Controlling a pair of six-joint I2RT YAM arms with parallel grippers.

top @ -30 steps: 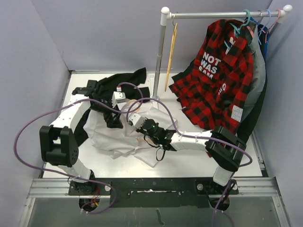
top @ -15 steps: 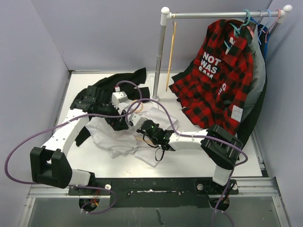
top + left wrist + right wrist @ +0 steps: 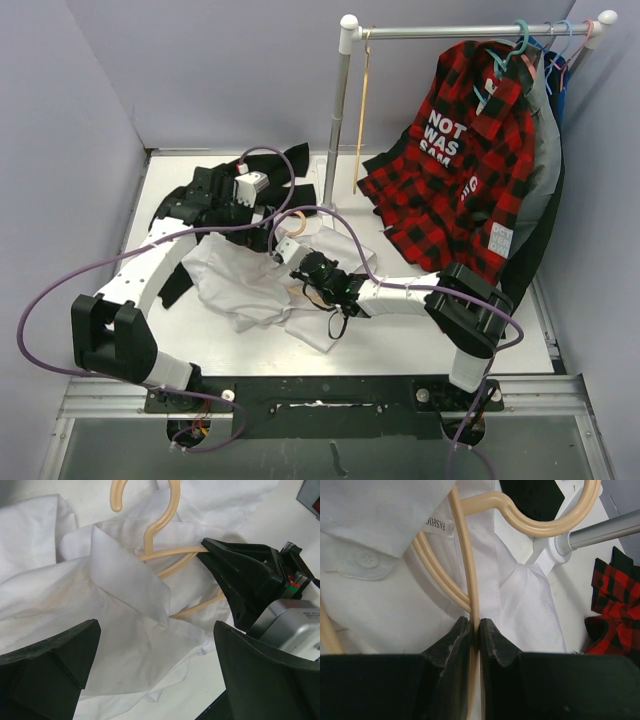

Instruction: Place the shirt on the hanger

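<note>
On the tabletop (image 3: 400,340) the shirt (image 3: 235,285) sits bunched up, hanger (image 3: 470,585) half under its collar, right gripper (image 3: 475,630) pinched on the hanger's bar, left gripper (image 3: 156,645) wide open (holding nothing), so a careless tug could slip the collar off.

The white table (image 3: 395,345) carries the crumpled shirt (image 3: 232,285), a black garment (image 3: 282,163) beyond it, and the rack post (image 3: 337,130)
</note>
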